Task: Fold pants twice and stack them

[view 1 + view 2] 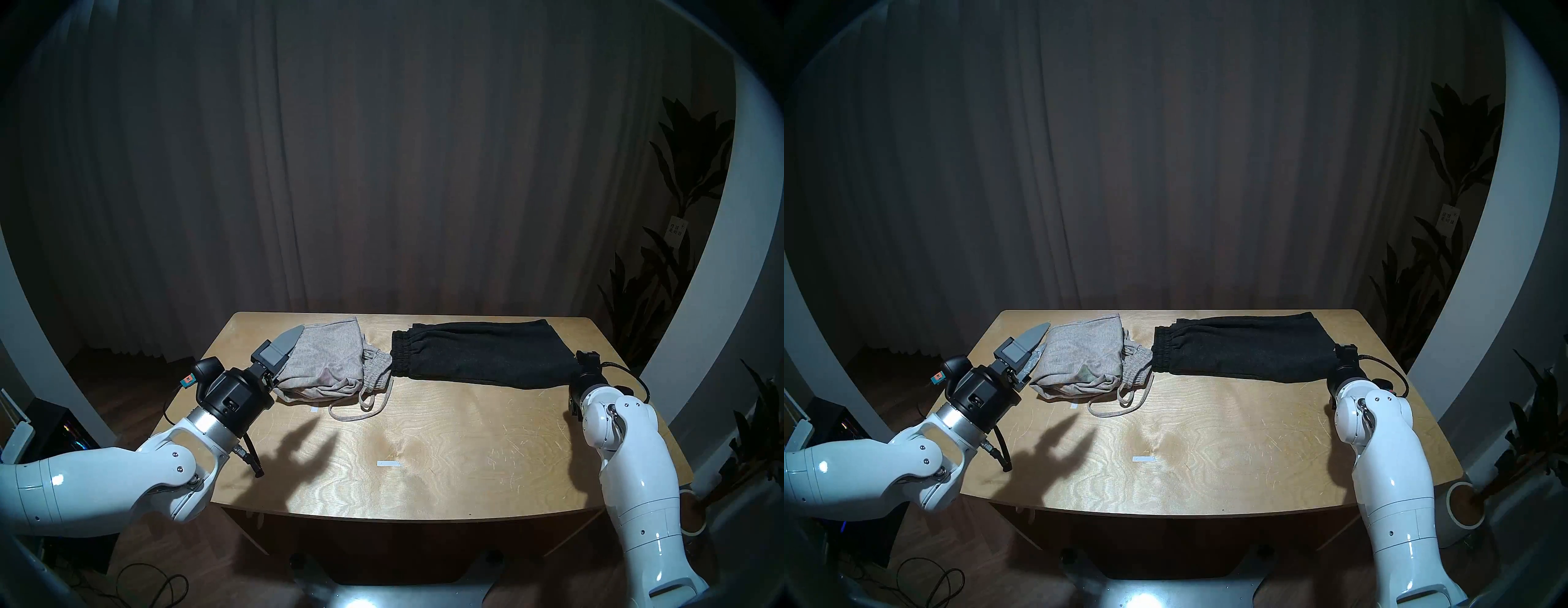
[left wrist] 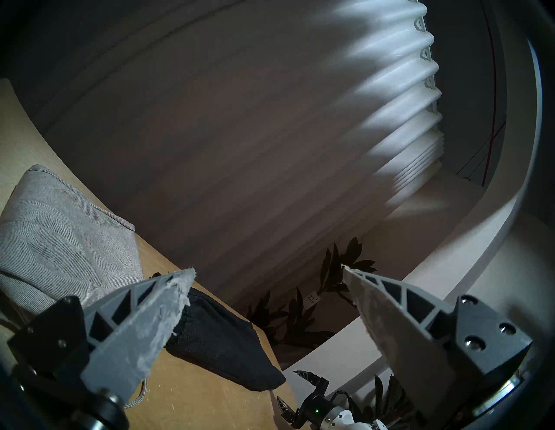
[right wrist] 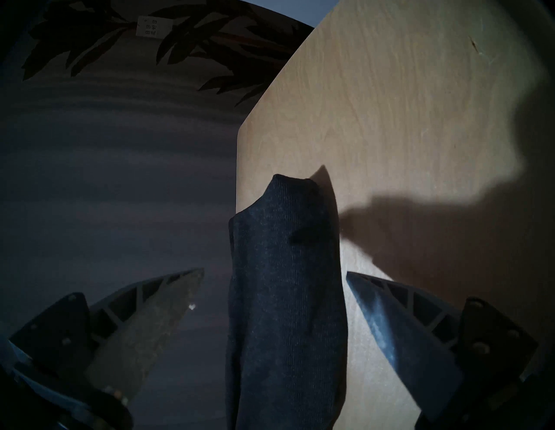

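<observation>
Black pants (image 1: 479, 354) spread lengthwise along the far right of the desk (image 1: 445, 450), gathered waistband toward the middle. Grey pants (image 1: 329, 361) bunched and folded at far left, waistband almost touching the black one, pale drawstring (image 1: 360, 409) trailing forward. Right hand (image 3: 274, 279) spread wide, straddling the black leg end at the desk's right edge, not pinching. Left hand (image 2: 267, 270) spread wide too, raised beside the grey bundle, empty.
</observation>
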You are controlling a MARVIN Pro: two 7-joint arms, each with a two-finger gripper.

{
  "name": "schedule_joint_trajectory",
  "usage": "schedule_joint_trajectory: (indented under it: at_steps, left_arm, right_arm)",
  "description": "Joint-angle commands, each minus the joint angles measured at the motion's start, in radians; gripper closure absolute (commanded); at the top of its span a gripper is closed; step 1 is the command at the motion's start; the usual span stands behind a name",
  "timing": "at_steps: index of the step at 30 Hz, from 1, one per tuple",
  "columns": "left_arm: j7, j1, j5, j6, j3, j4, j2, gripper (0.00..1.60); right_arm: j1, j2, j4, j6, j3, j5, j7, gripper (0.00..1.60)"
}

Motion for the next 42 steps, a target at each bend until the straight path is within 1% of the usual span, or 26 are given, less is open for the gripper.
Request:
schedule_joint_trajectory:
  at_steps: [1,4,10,13,14,16,22,26,31,35,39,42]
  left_arm:
    - [0.038,-0.012,0.007,-0.038,-0.011,-0.049,-0.006,0.0]
    - [0.056,-0.011,0.015,-0.049,-0.01,-0.058,-0.007,0.0]
    - [0.092,-0.015,0.029,-0.06,-0.009,-0.069,-0.024,0.0]
    - [0.107,-0.018,0.038,-0.062,-0.008,-0.071,-0.034,0.0]
    - [0.113,-0.018,0.039,-0.064,-0.008,-0.073,-0.035,0.0]
    - [0.122,-0.017,0.042,-0.069,-0.008,-0.075,-0.038,0.0]
    - [0.141,-0.008,0.051,-0.087,-0.004,-0.083,-0.037,0.0]
    - [0.143,0.004,0.049,-0.105,-0.001,-0.091,-0.027,0.0]
    - [0.137,0.014,0.042,-0.117,0.002,-0.094,-0.02,0.0]
    - [0.13,0.018,0.032,-0.118,0.002,-0.094,-0.016,0.0]
    - [0.126,0.016,0.029,-0.11,0.001,-0.09,-0.017,0.0]
    - [0.129,0.012,0.027,-0.104,0.0,-0.087,-0.019,0.0]
  right_arm:
    - [0.033,0.038,0.015,0.036,-0.005,-0.008,0.028,0.0]
    - [0.038,0.045,0.026,0.044,-0.002,-0.007,0.034,0.0]
    - [0.075,0.067,0.088,0.065,-0.002,-0.015,0.046,0.0]
    - [0.086,0.076,0.107,0.071,-0.004,-0.024,0.05,0.0]
    - [0.09,0.08,0.119,0.069,-0.008,-0.035,0.064,0.0]
    - [0.104,0.077,0.142,0.071,-0.008,-0.035,0.078,0.0]
    - [0.142,0.064,0.2,0.062,-0.038,-0.065,0.101,0.0]
    - [0.164,0.065,0.223,0.055,-0.057,-0.086,0.085,0.0]
    - [0.189,0.064,0.261,0.047,-0.072,-0.097,0.091,0.0]
    - [0.205,0.065,0.266,0.044,-0.081,-0.1,0.044,0.0]
    - [0.218,0.061,0.294,0.032,-0.083,-0.104,0.032,0.0]
    - [0.227,0.063,0.297,0.029,-0.085,-0.105,0.0,0.0]
